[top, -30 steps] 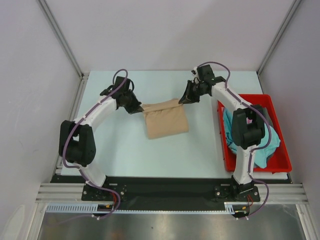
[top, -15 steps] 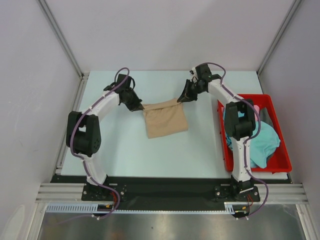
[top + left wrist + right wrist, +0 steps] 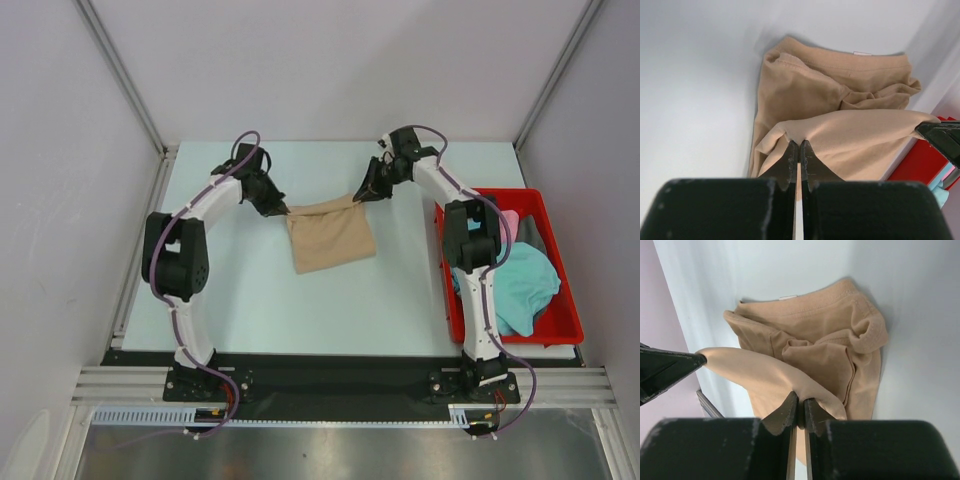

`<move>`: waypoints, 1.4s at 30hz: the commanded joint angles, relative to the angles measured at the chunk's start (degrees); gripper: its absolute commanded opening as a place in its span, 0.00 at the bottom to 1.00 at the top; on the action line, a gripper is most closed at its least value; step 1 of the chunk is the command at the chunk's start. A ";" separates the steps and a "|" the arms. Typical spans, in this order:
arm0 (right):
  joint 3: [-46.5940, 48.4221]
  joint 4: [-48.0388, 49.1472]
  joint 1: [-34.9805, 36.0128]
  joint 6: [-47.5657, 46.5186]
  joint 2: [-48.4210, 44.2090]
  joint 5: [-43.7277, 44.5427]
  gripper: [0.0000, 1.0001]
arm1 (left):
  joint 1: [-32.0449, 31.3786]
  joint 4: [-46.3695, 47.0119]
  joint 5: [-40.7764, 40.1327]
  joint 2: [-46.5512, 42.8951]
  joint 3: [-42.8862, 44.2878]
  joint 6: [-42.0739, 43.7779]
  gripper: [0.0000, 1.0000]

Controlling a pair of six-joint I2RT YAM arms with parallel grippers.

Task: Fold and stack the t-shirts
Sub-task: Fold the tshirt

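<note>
A tan t-shirt (image 3: pixel 330 238) lies partly folded in the middle of the table. My left gripper (image 3: pixel 285 211) is shut on its far left corner, and my right gripper (image 3: pixel 358 196) is shut on its far right corner. Both hold the far edge stretched and lifted a little above the table. The left wrist view shows my left gripper (image 3: pixel 799 144) pinching the tan cloth (image 3: pixel 850 135). The right wrist view shows my right gripper (image 3: pixel 800 399) pinching the cloth (image 3: pixel 790 375), with the rest of the shirt bunched on the table. A teal t-shirt (image 3: pixel 520 285) and a bit of pink cloth (image 3: pixel 511 218) lie in the bin.
A red plastic bin (image 3: pixel 545 205) stands at the right side of the table, beside the right arm. Grey walls and metal frame posts (image 3: pixel 125 85) close in the table at the back and sides.
Both grippers have moved slightly toward the back of the table, pulling the shirt's far edge with them and stretching it. Both arms have reached further out.
</note>
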 commanded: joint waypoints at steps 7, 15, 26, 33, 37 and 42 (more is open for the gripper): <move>7.59 5.11 -1.93 4.01 5.58 -1.23 0.32 | 2.53 1.63 -2.44 6.01 7.87 4.33 0.18; 19.29 -1.99 -4.04 2.27 6.48 1.31 0.51 | 0.87 -0.65 -8.87 2.42 14.48 14.62 0.58; -7.06 8.26 1.31 2.15 -9.53 -2.37 0.42 | -5.72 25.49 11.77 -11.30 -16.08 8.68 0.26; -15.34 23.47 3.43 11.20 -8.13 -4.31 0.15 | -6.87 36.33 13.89 -5.51 -20.15 2.33 0.20; -16.83 31.38 3.34 13.42 -5.23 -3.34 0.11 | -6.78 38.10 12.92 -1.91 -18.40 2.50 0.18; -17.02 38.77 2.47 15.26 0.29 -2.11 0.12 | -6.78 39.86 12.93 0.74 -18.40 2.41 0.16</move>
